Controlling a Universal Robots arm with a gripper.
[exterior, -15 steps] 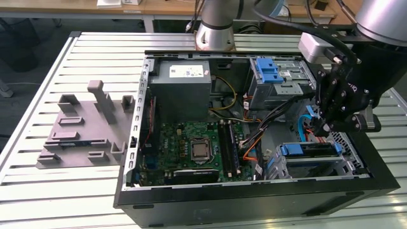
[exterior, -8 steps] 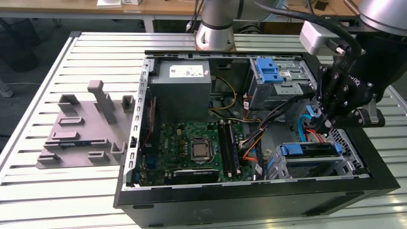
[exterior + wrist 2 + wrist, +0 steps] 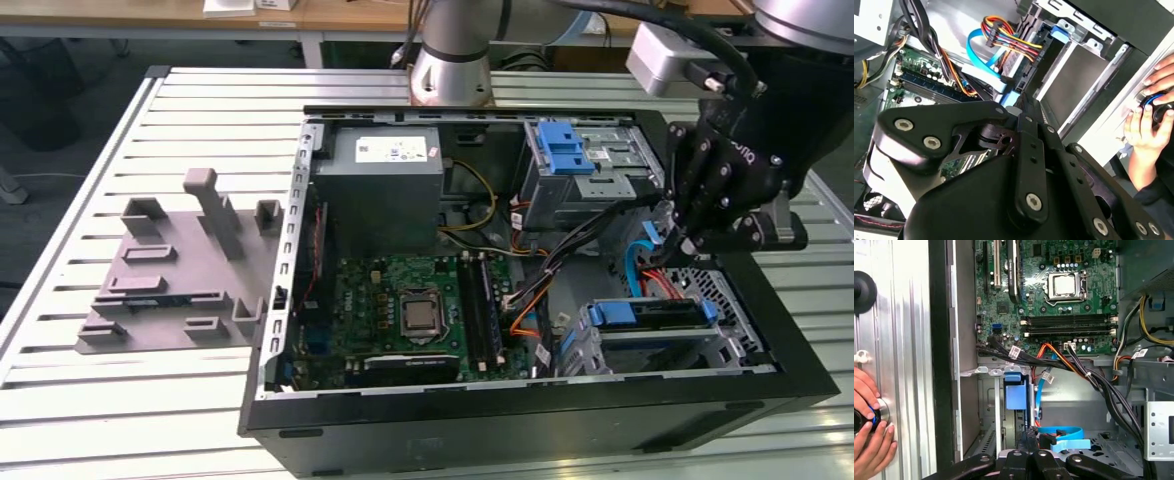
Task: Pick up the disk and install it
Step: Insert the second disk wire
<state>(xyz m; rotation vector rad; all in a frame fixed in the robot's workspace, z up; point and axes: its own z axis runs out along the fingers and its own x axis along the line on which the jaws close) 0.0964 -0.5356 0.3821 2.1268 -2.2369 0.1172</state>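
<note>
Slatted worktop [image 3: 80, 400] carried everything. The PC case [image 3: 534, 420] lay on its side w/ panel off, presumably so the bays could be reached from above. Arm [image 3: 454, 50] rose behind it and bent over to the exterior view's right. The grey fixture [image 3: 174, 270] sat beside the case w/ nothing resembling a drive on it.

The drive cage [image 3: 727, 300] was at the case's near right corner, and the disk [image 3: 647, 316] looked seated in it: blue rail end up top, silvery edge below, label hidden. Probably the same blue block [image 3: 1015, 390] in the first wrist view.

The tool [image 3: 687, 245] hung just above that cage, approx. over the blue data cable [image 3: 1064, 432], likely there for the disk. Its fingers were together.

A person's hand [image 3: 869, 425] rested on a knob at the worktop edge.
</note>
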